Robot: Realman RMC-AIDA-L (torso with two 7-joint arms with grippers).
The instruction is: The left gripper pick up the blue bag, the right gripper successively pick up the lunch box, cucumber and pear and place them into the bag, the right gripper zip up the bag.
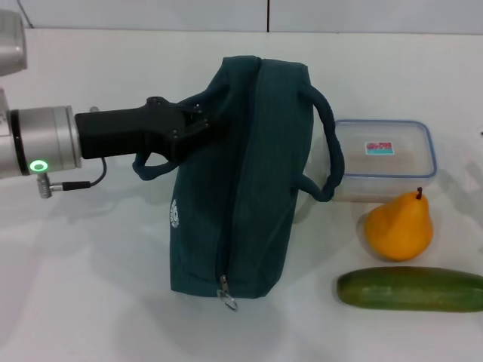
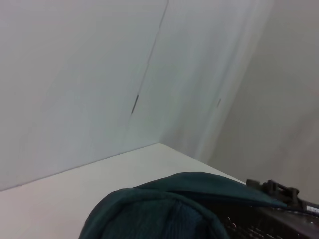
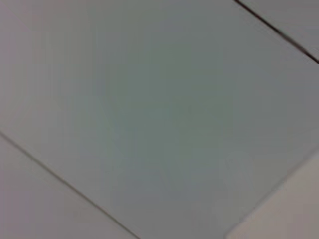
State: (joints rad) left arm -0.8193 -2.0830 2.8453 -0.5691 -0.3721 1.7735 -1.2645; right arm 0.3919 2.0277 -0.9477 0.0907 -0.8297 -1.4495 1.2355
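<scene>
**Now: steady the bag before anything goes in**

Currently the left gripper [image 1: 198, 121] reaches in from the robot's left and meets the upper edge of the bag [image 1: 241, 181] where the near handle joins it; its fingers look pinched on that fabric, though the tips are partly buried in the folds. The bag stands on the table [image 1: 98, 286], leaning a little, with its zipper running down the near face and the metal pull [image 1: 226, 292] hanging at the bottom end. As far as the head view shows, the zipper is closed.

On the bag's far side from the gripper, the second handle loops out toward the lunch box [image 1: 385, 160], which sits close by. The pear [image 1: 400, 226] stands in front of the box, and the cucumber [image 1: 411, 289] lies nearest the robot, all three apart from the bag.

The right gripper is not in view; its wrist camera shows only blank wall.

To do this step well, I judge the grip should hold the handle root firmly and lift only enough to keep the bag upright and taut. A slack or tilted bag would fight the right arm later. The mouth must be open before the box can enter, so the zipper likely needs attention first.
</scene>
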